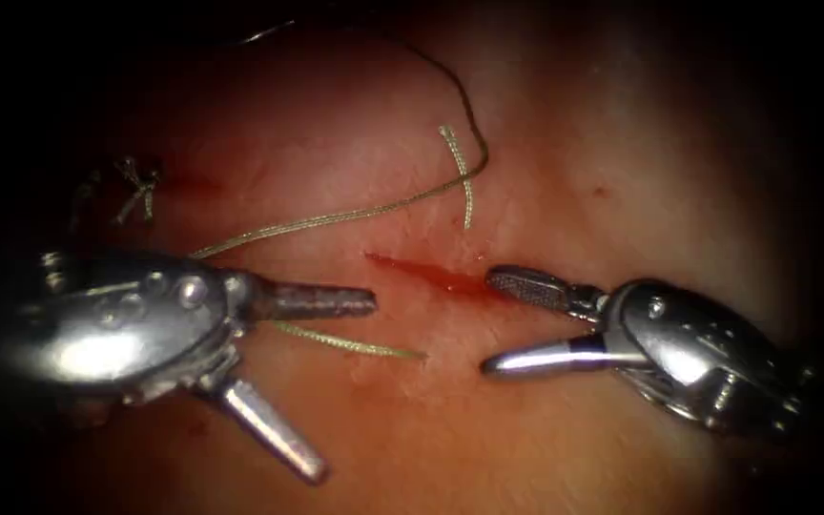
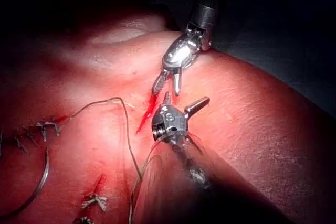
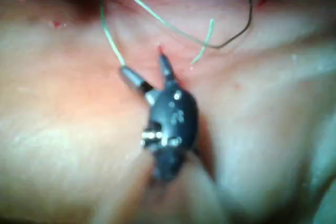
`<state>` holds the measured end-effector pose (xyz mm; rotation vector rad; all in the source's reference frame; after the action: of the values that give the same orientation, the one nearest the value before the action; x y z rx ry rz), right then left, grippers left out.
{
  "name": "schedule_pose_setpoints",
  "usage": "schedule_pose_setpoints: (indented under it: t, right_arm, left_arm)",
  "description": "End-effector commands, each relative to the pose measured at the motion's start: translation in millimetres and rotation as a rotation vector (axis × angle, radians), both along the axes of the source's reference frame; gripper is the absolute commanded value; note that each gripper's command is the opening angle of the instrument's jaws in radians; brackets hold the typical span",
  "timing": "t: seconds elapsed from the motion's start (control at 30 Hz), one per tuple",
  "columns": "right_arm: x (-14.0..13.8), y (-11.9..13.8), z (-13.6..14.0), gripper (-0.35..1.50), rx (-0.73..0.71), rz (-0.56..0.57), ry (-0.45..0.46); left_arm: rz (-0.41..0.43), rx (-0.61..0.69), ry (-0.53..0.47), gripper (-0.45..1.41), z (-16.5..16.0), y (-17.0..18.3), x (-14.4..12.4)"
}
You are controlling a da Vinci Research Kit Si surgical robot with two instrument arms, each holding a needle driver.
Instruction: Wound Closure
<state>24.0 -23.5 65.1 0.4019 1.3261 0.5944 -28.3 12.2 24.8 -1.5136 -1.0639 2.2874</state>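
both tools gape, holding nothing: the left tool (image 1: 336, 381) left of the cut (image 1: 431, 275), the right tool (image 1: 507, 319) at the cut's right end. braided thread (image 1: 336, 217) lies limp above the cut; it likely frays, so grip mid-strand. the curved steel needle (image 2: 37, 190) rests on the tissue (image 1: 545, 143), far from the cut.

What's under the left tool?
Thread comes out from beneath the left tool, lying on the tissue. Where that thread runs under the tool is hidden. Both tools' jaws are open, holding nothing.
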Motion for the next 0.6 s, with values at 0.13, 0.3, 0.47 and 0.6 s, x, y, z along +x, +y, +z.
schedule_pose_setpoints:
  t: [0.13,0.3,0.47,0.6]
  right_arm:
    - [0.7,0.1,0.4,0.67,0.002,-0.001,0.0]
    - [0.6,0.2,0.4,0.67,0.002,0.003,-0.004]
    - [0.6,0.2,0.4,0.67,0.002,0.003,-0.004]
    - [0.6,0.1,0.3,0.67,0.002,0.004,-0.004]
  left_arm:
    - [-0.009,-0.006,0.046,0.79,2.8,1.4,-1.6]
    - [0.003,0.018,0.151,0.78,8.3,4.5,-2.2]
    - [0.003,0.04,0.235,0.76,14.9,5.8,-3.1]
    - [0.05,0.105,0.282,0.63,20.0,5.2,-3.3]
